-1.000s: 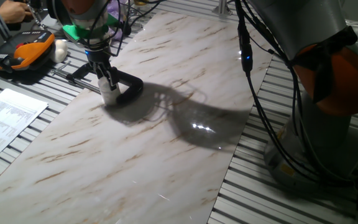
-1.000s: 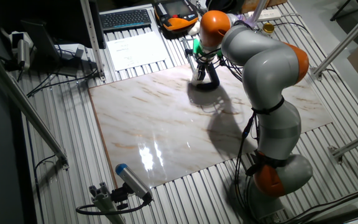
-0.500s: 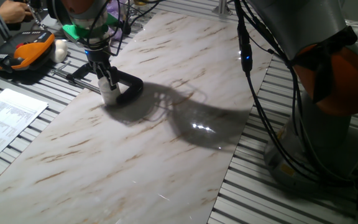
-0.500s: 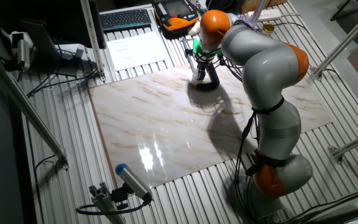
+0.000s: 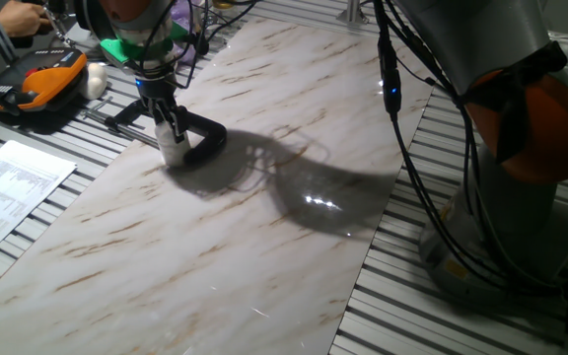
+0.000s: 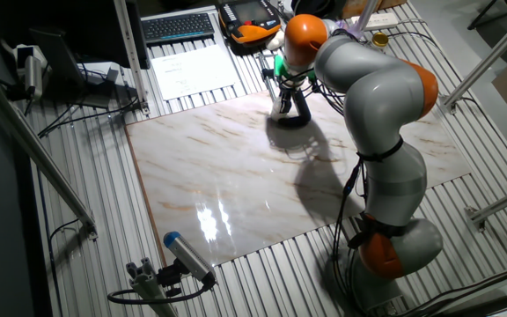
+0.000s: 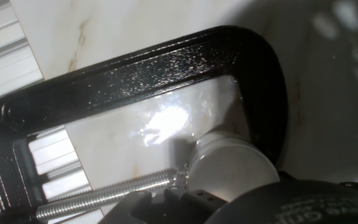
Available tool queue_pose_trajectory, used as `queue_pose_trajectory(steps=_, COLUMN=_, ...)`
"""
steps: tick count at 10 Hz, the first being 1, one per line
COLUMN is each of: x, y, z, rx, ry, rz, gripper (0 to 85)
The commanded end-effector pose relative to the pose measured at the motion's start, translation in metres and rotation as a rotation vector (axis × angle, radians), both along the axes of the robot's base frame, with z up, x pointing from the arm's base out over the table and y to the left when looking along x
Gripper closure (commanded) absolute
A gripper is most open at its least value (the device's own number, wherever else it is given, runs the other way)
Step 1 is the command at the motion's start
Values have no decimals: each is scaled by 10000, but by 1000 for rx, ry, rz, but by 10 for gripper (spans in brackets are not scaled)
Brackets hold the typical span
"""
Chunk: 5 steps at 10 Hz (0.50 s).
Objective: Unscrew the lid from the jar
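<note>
The jar (image 5: 174,151) is a short white cylinder standing upright near the marble slab's far left edge, inside the bow of a black C-clamp (image 5: 208,137). My gripper (image 5: 169,124) comes straight down on it, its two dark fingers closed around the lid (image 5: 170,135) at the jar's top. The other fixed view has the jar (image 6: 282,108) under the gripper (image 6: 286,94) at the slab's far edge. In the hand view the lid (image 7: 232,167) is a pale round disc between the clamp's frame (image 7: 135,67) and its screw (image 7: 110,193); the fingertips are hidden there.
An orange teach pendant (image 5: 35,83), a white rounded lump (image 5: 96,78) and a printed sheet (image 5: 13,185) lie left of the slab. A person's hand (image 5: 13,18) is at the top left. The robot's base (image 5: 521,197) stands on the right.
</note>
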<state>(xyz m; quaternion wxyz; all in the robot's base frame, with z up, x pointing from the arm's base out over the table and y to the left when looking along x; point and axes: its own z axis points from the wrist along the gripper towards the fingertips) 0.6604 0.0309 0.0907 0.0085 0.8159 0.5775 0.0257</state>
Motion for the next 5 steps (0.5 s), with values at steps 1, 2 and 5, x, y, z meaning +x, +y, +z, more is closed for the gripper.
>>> queue_pose_trajectory(steps=1, x=-3, y=1, z=0, rx=0, ry=0, rz=3, gripper=340)
queue_pose_trajectory(steps=2, x=-4, y=0, z=6, rx=-1, ry=2, rz=8, gripper=340)
queue_pose_trajectory(steps=5, x=-9, y=-1, z=46, rx=-5, ry=15, rz=19, gripper=340)
